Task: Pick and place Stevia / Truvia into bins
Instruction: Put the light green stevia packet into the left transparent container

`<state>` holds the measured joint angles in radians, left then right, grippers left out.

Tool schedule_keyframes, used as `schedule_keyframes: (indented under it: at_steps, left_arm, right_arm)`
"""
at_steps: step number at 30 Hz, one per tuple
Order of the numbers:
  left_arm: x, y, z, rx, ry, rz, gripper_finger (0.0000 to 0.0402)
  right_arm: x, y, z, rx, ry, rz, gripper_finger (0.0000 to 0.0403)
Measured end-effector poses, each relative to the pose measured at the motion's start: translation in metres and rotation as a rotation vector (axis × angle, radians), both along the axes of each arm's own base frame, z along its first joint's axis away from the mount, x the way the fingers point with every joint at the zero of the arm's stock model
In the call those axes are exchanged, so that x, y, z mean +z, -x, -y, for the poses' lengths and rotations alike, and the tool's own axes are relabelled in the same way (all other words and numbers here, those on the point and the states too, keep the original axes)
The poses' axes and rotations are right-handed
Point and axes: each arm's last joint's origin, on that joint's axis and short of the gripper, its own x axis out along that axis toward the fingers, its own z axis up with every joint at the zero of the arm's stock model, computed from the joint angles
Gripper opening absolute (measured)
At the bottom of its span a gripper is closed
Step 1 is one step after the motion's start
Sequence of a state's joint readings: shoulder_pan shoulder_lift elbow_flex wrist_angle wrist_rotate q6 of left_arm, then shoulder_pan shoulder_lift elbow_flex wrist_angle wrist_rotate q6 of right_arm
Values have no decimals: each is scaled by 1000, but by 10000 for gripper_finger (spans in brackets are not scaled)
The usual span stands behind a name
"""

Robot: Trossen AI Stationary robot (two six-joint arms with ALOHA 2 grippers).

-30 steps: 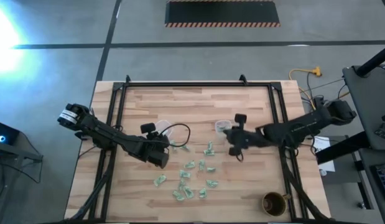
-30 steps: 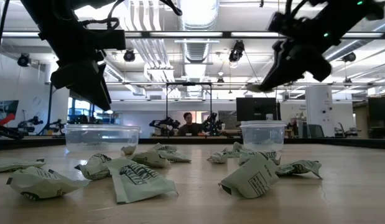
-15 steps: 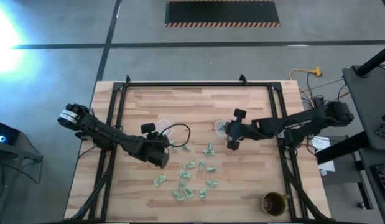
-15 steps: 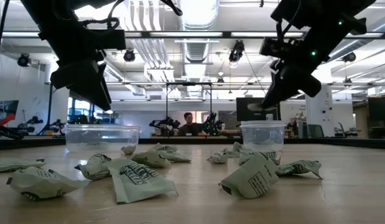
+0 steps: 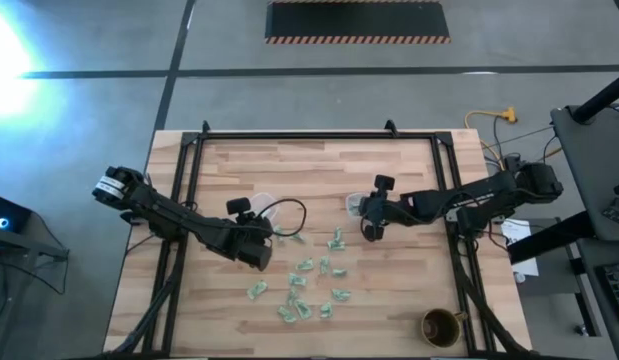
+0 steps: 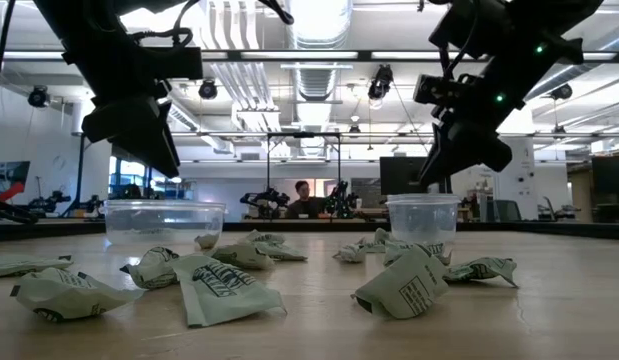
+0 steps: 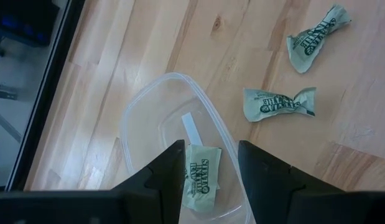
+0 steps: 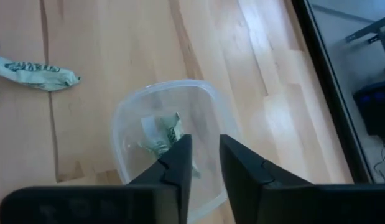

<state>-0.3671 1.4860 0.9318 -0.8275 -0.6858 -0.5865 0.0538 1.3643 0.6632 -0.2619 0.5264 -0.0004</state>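
Several green-and-white packets lie scattered on the near half of the wooden table, crumpled in the low view. Two clear bins stand behind them. My left gripper hangs open over the left bin, where one packet lies flat on the floor. My right gripper is open just above the right bin, which holds a crumpled packet. From table height both grippers, left and right, hover above the bin rims.
A round brown cup stands at the table's near right corner. Two loose packets lie beside the left bin, one beside the right bin. Black frame rails run along the table's sides. A person sits far behind.
My right gripper has moved down until it is just over the right bin's rim. A pale packet that showed at its fingertips in the earlier low views no longer shows there. The left arm has kept still.
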Motion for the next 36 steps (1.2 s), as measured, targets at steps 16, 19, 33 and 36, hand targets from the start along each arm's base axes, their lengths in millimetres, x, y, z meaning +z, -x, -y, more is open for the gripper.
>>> schedule_keyframes:
  at_steps: [16,19,33,36]
  left_arm:
    - [1,-5,10,-88,109,14,132]
    - [3,-5,17,-113,128,22,132]
    - [6,12,63,-113,340,69,132]
    - [4,22,76,-103,413,58,132]
  right_arm:
    - [27,10,-13,101,22,99,109]
    - [29,12,-20,139,26,103,102]
    - [31,14,-29,181,28,111,78]
    - [31,14,-29,184,23,111,75]
